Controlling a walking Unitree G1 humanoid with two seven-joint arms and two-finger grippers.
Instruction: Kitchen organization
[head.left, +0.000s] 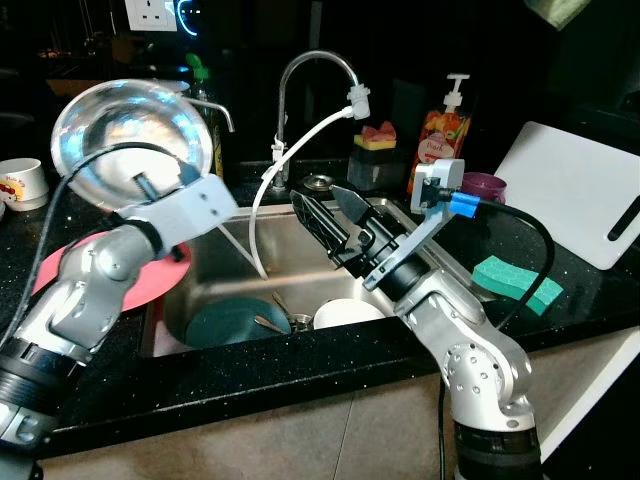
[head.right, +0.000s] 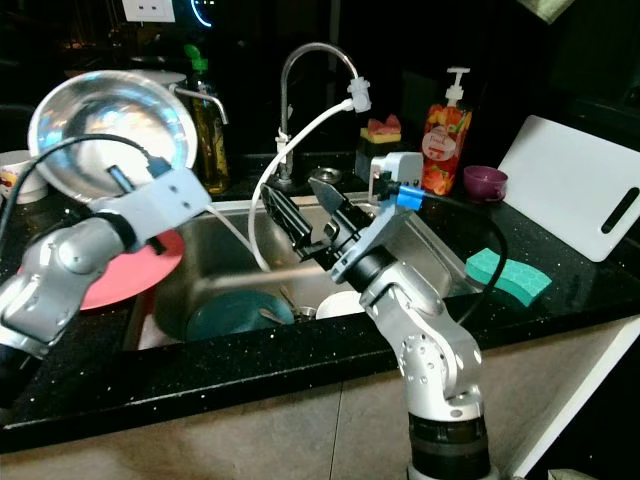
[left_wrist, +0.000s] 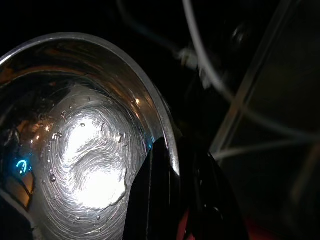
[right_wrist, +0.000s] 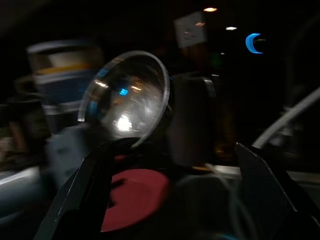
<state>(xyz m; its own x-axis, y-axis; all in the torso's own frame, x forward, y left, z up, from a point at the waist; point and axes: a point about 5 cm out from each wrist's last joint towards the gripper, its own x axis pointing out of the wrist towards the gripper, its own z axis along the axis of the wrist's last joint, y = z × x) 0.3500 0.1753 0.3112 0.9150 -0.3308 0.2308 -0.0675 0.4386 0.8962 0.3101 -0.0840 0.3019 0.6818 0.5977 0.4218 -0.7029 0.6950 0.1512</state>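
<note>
The left gripper (left_wrist: 172, 200) pinches the rim of the shiny steel bowl (head.left: 130, 135), tilted above the red plate (head.left: 150, 280). The right gripper (head.left: 335, 225) hangs spread wide over the steel sink (head.left: 225, 265), seemingly empty.

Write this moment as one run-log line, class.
left gripper: shut on steel bowl rim, raised over red plate | right gripper: open, above sink | dishes in sink

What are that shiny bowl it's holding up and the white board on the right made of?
The bowl, clamped at its rim by the left tool, looks like polished stainless steel: it mirrors the room lights and shows fine swirl scratches inside. The white board is matte, flat and uniform with a slot handle, so probably plastic, though that is less certain.
</note>
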